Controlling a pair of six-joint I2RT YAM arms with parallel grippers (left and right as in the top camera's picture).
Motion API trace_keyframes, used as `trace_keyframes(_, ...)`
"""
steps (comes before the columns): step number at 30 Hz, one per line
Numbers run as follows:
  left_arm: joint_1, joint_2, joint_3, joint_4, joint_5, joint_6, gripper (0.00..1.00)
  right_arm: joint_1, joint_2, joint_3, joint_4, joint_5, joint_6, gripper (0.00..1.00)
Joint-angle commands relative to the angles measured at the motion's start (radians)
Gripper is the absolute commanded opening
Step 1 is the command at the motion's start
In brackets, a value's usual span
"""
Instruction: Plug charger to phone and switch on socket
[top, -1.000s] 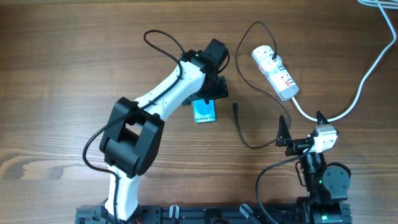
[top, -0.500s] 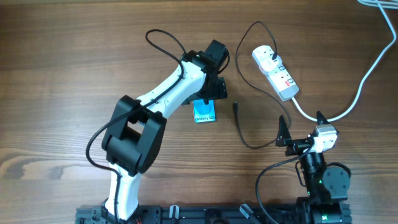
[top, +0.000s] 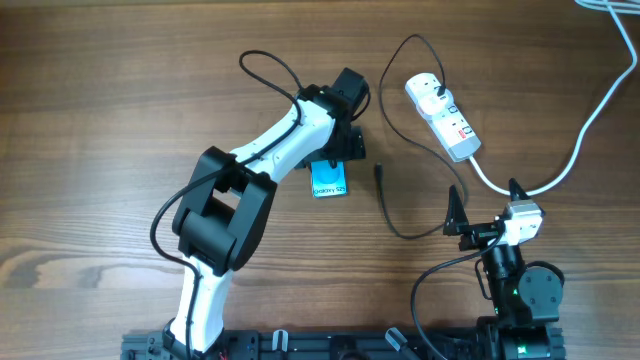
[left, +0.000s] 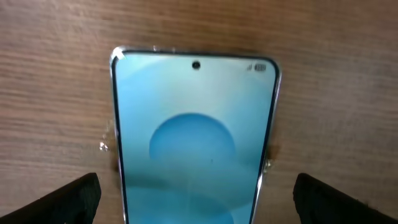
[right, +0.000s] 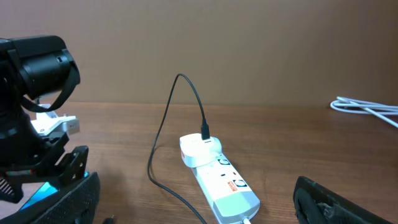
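The phone (top: 329, 181) lies flat on the wooden table with its blue-turquoise screen up; it fills the left wrist view (left: 194, 137). My left gripper (top: 338, 146) is open and hovers over the phone's far end, one finger on each side, not touching it (left: 194, 198). The charger's thin black cable (top: 392, 215) loops from a white plug in the socket (top: 443, 115) to its loose connector tip (top: 378, 171), right of the phone. My right gripper (top: 482, 206) is open and empty, near the front right, facing the socket (right: 221, 180).
The socket's thick white cord (top: 590, 125) runs off to the back right corner. The left arm stretches diagonally across the table's middle. Bare wood lies left of the phone and in front of it.
The left arm's elbow has shifted slightly to the right; its gripper stays over the phone. The right arm, cable and socket have not moved.
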Motion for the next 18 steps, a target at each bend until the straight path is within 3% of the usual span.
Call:
trace_keyframes(1,0.009,0.013,0.003,0.011,-0.047,0.013,1.00,-0.004,-0.005,-0.001,0.002,0.011,0.007,1.00)
trace_keyframes(13,0.012,0.015,-0.033,0.018,-0.044,0.020,1.00,-0.004,-0.005,-0.001,0.002,0.011,0.007,1.00)
trace_keyframes(18,0.012,0.015,-0.067,0.071,0.040,0.066,1.00,-0.004,-0.005,-0.001,0.002,0.011,0.007,1.00)
